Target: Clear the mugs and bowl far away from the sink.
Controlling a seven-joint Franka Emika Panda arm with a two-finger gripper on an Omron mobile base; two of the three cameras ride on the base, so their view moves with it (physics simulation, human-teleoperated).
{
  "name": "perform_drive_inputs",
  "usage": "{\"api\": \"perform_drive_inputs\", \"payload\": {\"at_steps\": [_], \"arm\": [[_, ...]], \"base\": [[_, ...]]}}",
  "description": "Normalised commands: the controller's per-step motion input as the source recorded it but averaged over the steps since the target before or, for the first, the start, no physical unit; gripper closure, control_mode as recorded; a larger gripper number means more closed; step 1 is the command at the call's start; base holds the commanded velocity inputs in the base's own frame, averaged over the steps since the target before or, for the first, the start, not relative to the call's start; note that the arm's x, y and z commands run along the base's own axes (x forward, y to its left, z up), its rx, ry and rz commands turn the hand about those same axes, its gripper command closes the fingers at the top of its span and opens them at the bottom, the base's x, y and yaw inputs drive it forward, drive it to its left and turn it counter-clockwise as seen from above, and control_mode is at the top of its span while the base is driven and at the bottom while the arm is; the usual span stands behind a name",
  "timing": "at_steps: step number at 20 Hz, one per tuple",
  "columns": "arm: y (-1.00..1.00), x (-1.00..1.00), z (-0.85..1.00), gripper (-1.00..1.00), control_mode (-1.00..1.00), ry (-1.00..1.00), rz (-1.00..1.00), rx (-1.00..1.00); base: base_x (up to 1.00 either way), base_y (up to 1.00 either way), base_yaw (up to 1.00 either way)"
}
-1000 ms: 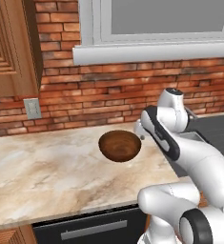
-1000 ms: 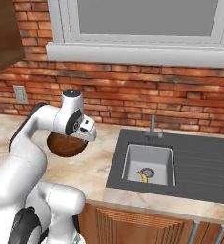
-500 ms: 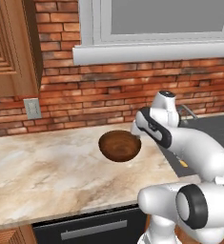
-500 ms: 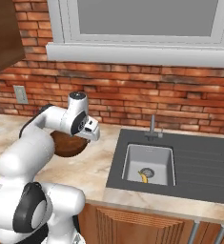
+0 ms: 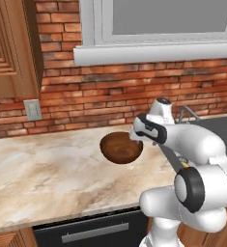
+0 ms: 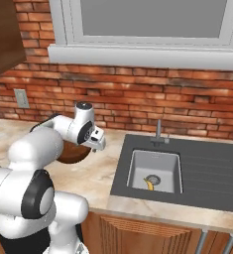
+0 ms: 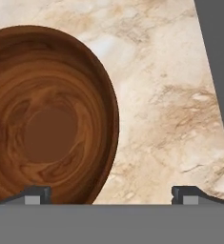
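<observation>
Overhead, the open hand (image 7: 111, 195) hovered above the bowl's (image 5: 120, 147) sink-side rim on the bench (image 5: 42, 178), beside the sink (image 6: 155, 171); descending off-centre, a finger might strike the rim and tip it.

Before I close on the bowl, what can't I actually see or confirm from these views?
- Left base view: bowl's right rim hidden behind the hand.
- Right base view: most of the bowl hidden by the arm.
- Hand view: bowl cut off at left edge; gripper fingertips barely show, height above bowl unclear.
</observation>
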Motion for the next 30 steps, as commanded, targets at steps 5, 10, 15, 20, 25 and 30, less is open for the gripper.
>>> {"api": "perform_drive_inputs", "payload": {"at_steps": [5, 10, 15, 20, 25, 30], "arm": [[0.08, 0.12, -0.28, -1.0, -1.0, 0.0, 0.0, 0.0], [0.06, 0.02, -0.16, -1.0, -1.0, 0.0, 0.0, 0.0], [0.0, 0.03, -0.15, -1.0, -1.0, 0.0, 0.0, 0.0], [0.0, 0.0, -0.14, -1.0, -1.0, 0.0, 0.0, 0.0], [0.01, 0.0, -0.12, -1.0, -1.0, 0.0, 0.0, 0.0], [0.09, 0.0, -0.11, 1.0, -1.0, 0.0, 0.0, 0.0]], "base": [[0.0, 0.0, 0.0], [0.0, 0.0, 0.0], [0.0, 0.0, 0.0], [0.0, 0.0, 0.0], [0.0, 0.0, 0.0], [0.0, 0.0, 0.0]]}}
